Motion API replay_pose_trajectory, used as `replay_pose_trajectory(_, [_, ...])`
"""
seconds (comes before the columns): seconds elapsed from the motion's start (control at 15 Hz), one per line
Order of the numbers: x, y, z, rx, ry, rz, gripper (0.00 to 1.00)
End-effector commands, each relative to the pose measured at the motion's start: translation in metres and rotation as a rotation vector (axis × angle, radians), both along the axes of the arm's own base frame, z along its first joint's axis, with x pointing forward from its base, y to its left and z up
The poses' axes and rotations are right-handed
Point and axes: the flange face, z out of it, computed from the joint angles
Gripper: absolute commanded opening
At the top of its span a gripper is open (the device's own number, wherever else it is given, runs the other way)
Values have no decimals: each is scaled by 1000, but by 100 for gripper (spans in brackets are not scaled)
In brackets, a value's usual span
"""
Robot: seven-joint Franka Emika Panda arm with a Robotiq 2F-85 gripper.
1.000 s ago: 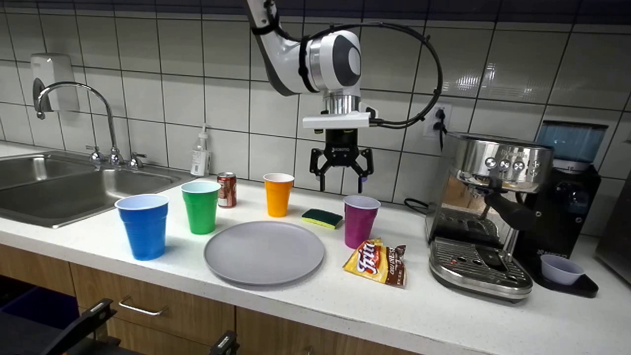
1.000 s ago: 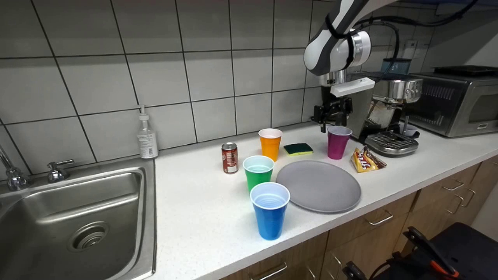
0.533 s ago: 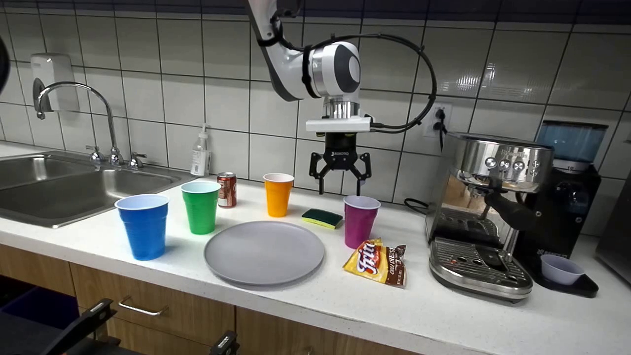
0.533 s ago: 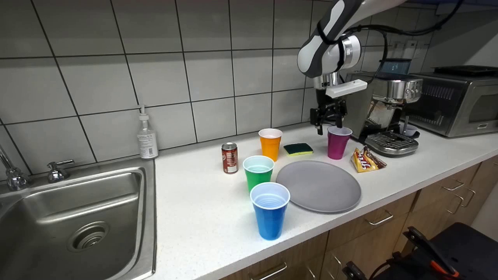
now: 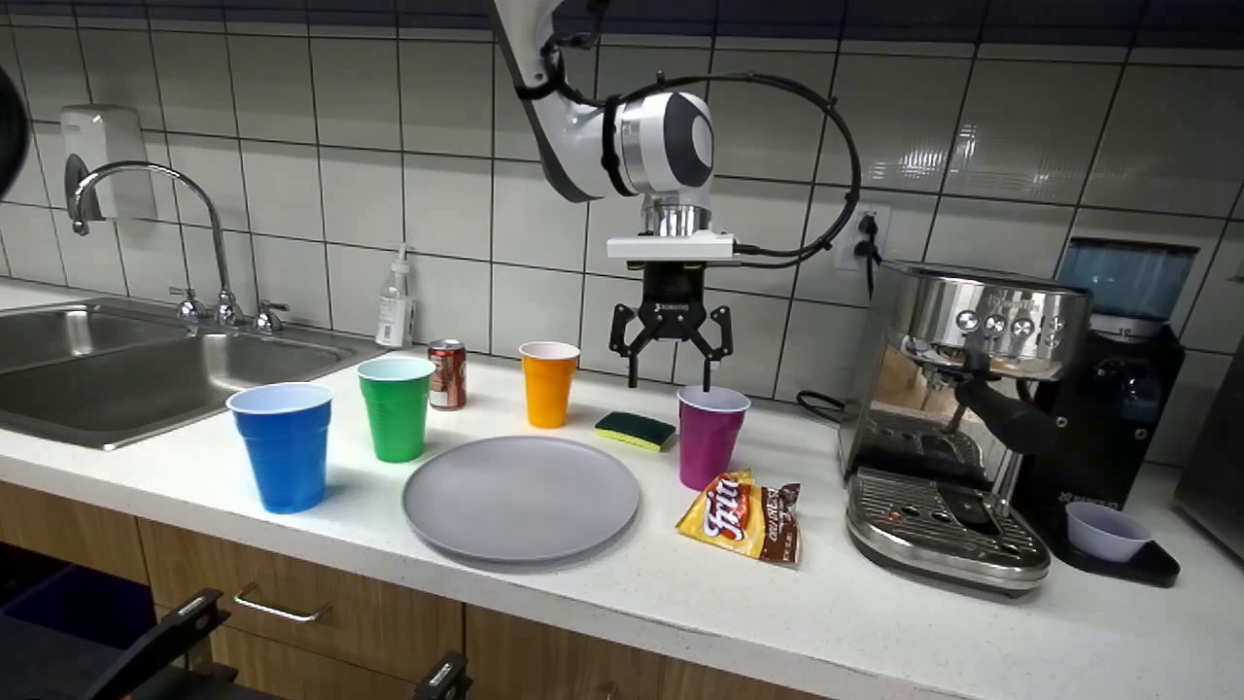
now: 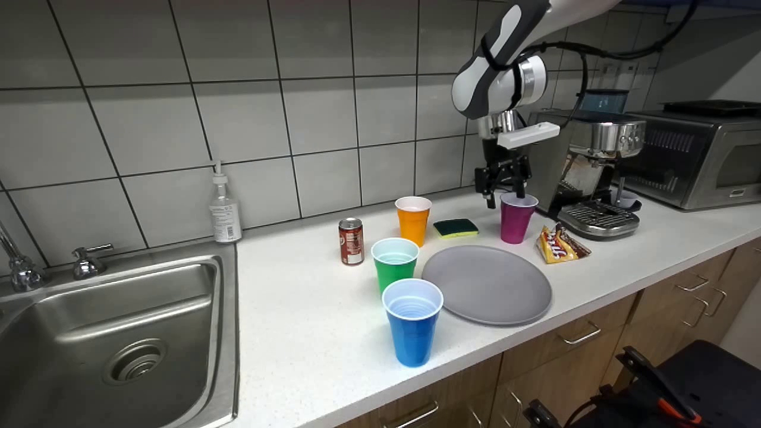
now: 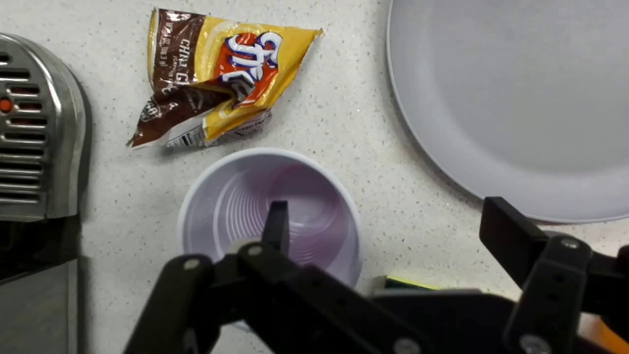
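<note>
In an exterior view, the fingers (image 6: 490, 199) are hanging apart near the purple cup (image 6: 515, 223). A bag (image 6: 560, 245) is lying beside it, while a blue cup (image 6: 412, 330) is standing near the plate (image 6: 490, 285).

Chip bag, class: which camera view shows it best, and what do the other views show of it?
The wrist view: the chip bag appears whole and largest there, from above. Both exterior views show it smaller, at an angle, near the purple cup.
</note>
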Motion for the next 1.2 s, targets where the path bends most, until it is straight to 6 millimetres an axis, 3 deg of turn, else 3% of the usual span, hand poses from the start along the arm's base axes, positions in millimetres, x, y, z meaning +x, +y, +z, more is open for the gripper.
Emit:
replay_pose_trajectory(0.0, [5,-8,-4,28,20,-9,100])
replay_pose_trajectory(0.6, [10,-14,-12,53,-26,-90,100])
replay_pose_trajectory(0.67, [10,-14,-12,55,-26,-90,75])
replay_pose_trajectory(0.73, [10,-14,-12,56,-27,-89,74])
replay_pose_trajectory(1.13, [9,-14,-12,55,-24,-89,27])
